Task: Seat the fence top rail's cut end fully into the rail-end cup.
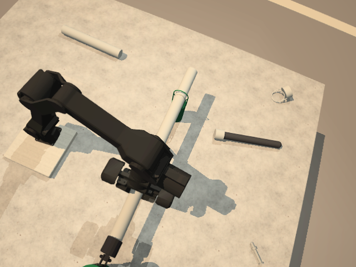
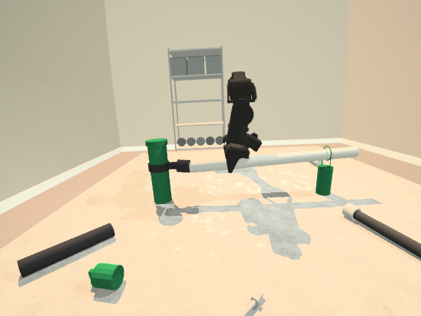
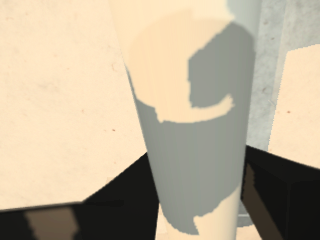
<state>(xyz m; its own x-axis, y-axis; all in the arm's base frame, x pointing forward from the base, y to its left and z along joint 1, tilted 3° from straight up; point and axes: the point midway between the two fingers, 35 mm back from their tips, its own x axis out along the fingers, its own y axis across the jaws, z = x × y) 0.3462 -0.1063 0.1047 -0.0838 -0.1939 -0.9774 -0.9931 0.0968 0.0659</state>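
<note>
In the exterior view, the white rail [image 1: 130,207] [image 2: 289,158] [image 3: 195,145] spans centre to right, pinched by the black pincer [image 1: 139,188] [image 2: 234,163] [image 3: 190,152] at mid-frame, its left end at the mouth of the black cup [image 1: 111,246] [image 2: 183,166] beside the green post [image 2: 161,184], left of centre, below whose cap the black band [image 2: 158,167] sits.

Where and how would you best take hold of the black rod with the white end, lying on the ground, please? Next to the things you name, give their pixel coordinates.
I'd grip the black rod [image 1: 252,139] [image 2: 387,231] around mid-length from above, fingers across its narrow width: it lies flat, long and slim, with its white end [image 1: 219,134] [image 2: 350,210] thicker.
</note>
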